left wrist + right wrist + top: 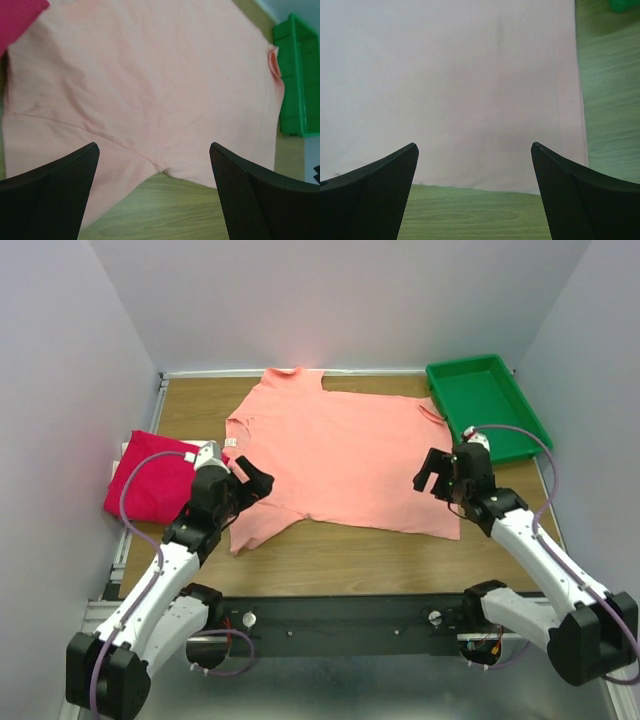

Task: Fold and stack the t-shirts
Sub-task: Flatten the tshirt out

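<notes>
Plainly, both claws stood wide open and held nothing. The salmon t-shirt (340,455) lay spread flat on the bench (350,560), filling most of its middle. It lay sideways, with its neck toward the left, its hem toward the right, one sleeve pointing at the far wall and the other at the near edge. Its far right corner lay just beside the green tray (485,405), which sat in the far right corner of the bench; whether cloth and tray touched could not be told.

The left claw (250,480) was poised above the near left part of the salmon t-shirt, close to the near sleeve. In the left wrist view its two dark fingers (55,195) stood far apart, with the cloth and a strip of bare wood showing between them. The right claw (432,472) was poised above the near right corner of the same shirt, by the hem. In the right wrist view its jaws were spread as widely, framing the shirt's near edge and the wood beyond it.

The magenta t-shirt (150,478) lay as a folded bundle at the left edge of the bench, beside the left arm and close to the neck end of the salmon t-shirt.
</notes>
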Tool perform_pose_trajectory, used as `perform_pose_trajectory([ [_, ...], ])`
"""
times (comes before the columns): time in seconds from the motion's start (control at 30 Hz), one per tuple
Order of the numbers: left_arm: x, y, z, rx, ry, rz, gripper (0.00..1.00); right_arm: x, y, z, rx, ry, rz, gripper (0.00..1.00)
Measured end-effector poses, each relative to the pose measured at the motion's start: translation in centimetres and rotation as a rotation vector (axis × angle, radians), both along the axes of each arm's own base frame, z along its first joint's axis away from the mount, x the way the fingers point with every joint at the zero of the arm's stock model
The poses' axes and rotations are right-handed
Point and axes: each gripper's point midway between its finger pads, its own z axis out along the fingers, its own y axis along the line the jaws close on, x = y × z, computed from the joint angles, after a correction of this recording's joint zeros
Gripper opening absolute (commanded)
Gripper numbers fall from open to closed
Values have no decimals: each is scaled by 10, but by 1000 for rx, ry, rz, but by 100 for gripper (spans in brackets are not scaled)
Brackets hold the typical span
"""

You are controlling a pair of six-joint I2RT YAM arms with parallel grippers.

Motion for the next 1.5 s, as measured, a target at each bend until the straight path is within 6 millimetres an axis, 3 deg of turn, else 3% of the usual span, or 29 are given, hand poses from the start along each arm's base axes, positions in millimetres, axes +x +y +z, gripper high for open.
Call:
perform_pose_trajectory([
  [0.23, 9, -34, -38, 44, 86, -110, 98, 7, 9, -57, -23, 166, 23, 100],
  [0.47, 14, -43, -83, 106, 201, -160, 99, 9, 9, -101, -50, 285, -5, 100],
  [0.73, -17, -68, -93, 147, 261, -227, 99, 3, -3, -120, -87, 329, -65, 100],
  [1.07, -46, -56, -126, 236, 422, -169, 98, 8, -14, -122, -77, 297, -147, 100],
  [1.13, -46, -57, -125, 245, 426, -162, 92, 6, -18, -121, -71, 292, -161, 100],
  [1.2, -45, -57, -128, 270, 435, -158, 76, 4, -22, -121, -66, 289, -173, 100],
  [1.23, -45, -58, -129, 278, 437, -156, 62, 2, -23, -121, -65, 288, -179, 100],
  [1.33, -49, -60, -133, 303, 452, -164, 49, 1, -27, -120, -62, 287, -189, 100],
  [1.5, -62, -67, -136, 345, 465, -202, 47, 1, -28, -121, -62, 287, -192, 100],
])
